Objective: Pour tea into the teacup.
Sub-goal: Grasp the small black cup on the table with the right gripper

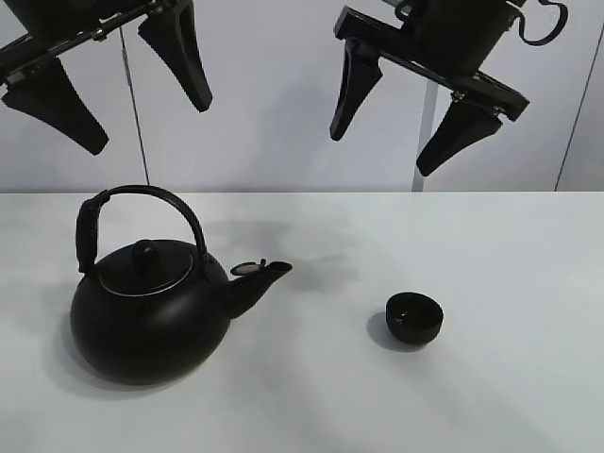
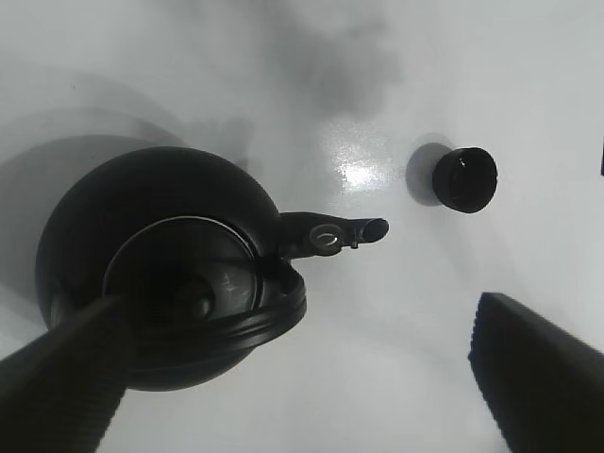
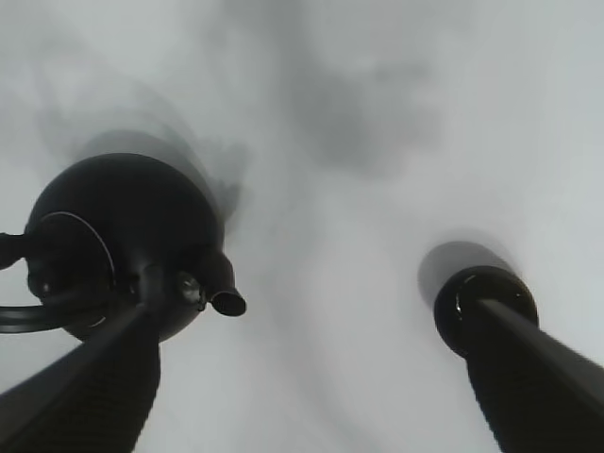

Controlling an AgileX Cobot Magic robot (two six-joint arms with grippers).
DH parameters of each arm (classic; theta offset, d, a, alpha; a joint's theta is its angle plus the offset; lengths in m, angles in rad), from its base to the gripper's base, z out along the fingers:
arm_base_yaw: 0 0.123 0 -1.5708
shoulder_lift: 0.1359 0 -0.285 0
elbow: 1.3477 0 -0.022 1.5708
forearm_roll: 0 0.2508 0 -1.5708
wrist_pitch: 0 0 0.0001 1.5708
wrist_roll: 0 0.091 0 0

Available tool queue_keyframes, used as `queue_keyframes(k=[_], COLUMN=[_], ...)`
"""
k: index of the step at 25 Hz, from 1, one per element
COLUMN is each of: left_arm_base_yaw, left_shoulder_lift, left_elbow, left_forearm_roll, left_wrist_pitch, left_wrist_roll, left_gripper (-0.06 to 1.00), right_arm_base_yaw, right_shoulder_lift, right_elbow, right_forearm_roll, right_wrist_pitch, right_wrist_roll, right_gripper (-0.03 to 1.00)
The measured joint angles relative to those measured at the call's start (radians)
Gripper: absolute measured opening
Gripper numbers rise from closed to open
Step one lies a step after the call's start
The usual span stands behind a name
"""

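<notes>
A big black round kettle (image 1: 151, 316) with an arched handle stands upright on the left of the white table, its spout pointing right. The small black teacup (image 1: 414, 317) stands upright to its right, well apart from the spout. My left gripper (image 1: 148, 125) hangs open and empty high above the kettle. My right gripper (image 1: 380, 151) hangs open and empty high above the space between spout and teacup. The left wrist view shows the kettle (image 2: 170, 274) and teacup (image 2: 464, 179) from above, between open fingers (image 2: 538, 377). The right wrist view shows the kettle (image 3: 113, 236) and teacup (image 3: 483, 300).
The white table (image 1: 377, 406) runs back to a pale grey wall (image 1: 274, 113). A thin vertical pole (image 1: 429, 123) stands behind the right gripper. Nothing else stands on the table.
</notes>
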Motion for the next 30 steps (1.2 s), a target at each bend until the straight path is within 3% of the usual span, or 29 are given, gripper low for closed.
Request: queue_keyframes(k=[9, 12, 15, 17, 20, 30], left_arm_base_yaw=[0.0, 0.0, 0.0, 0.0, 0.0, 0.0], left_shoulder_lift=[0.0, 0.0, 0.0, 0.0, 0.0, 0.0], left_elbow=[0.0, 0.0, 0.0, 0.0, 0.0, 0.0], left_forearm_roll=[0.0, 0.0, 0.0, 0.0, 0.0, 0.0], left_wrist_pitch=[0.0, 0.0, 0.0, 0.0, 0.0, 0.0], left_wrist_roll=[0.0, 0.0, 0.0, 0.0, 0.0, 0.0], left_gripper=[0.7, 0.7, 0.7, 0.7, 0.7, 0.7], right_arm_base_yaw=[0.0, 0.028, 0.112, 0.163, 0.195, 0.171], right_shoulder_lift=[0.0, 0.0, 0.0, 0.0, 0.0, 0.018], right_elbow=[0.0, 0.0, 0.01, 0.038, 0.097, 0.297], right_forearm_roll=[-0.059, -0.182, -0.383, -0.459, -0.484, -0.483], right_wrist_pitch=[0.01, 0.021, 0.036, 0.023, -0.023, -0.193], right_wrist_roll=[0.0, 0.0, 0.002, 0.02, 0.05, 0.083], right_gripper=[0.61, 0.61, 0.61, 0.61, 0.61, 0.61])
